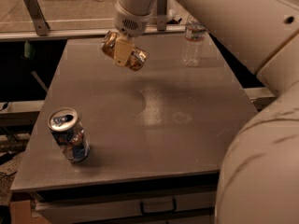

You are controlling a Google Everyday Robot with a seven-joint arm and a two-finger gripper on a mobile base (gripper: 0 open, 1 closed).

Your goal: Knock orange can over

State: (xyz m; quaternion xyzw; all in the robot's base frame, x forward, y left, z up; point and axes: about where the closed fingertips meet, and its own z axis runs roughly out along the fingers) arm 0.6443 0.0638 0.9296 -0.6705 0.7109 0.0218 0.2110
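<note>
The orange can (135, 58) is held tilted, almost on its side, in the air above the far part of the grey table (187, 139). Its silver top points up and to the left. My gripper (122, 51) comes down from the white arm at the top and is shut on the orange can, with one pale finger (122, 56) lying across its middle. The can does not touch the table.
A blue, red and white can (69, 135) stands upright near the front left of the table. A clear plastic water bottle (192, 42) stands at the far right. My large white arm fills the right side. A drawer handle (157, 206) shows below the front edge.
</note>
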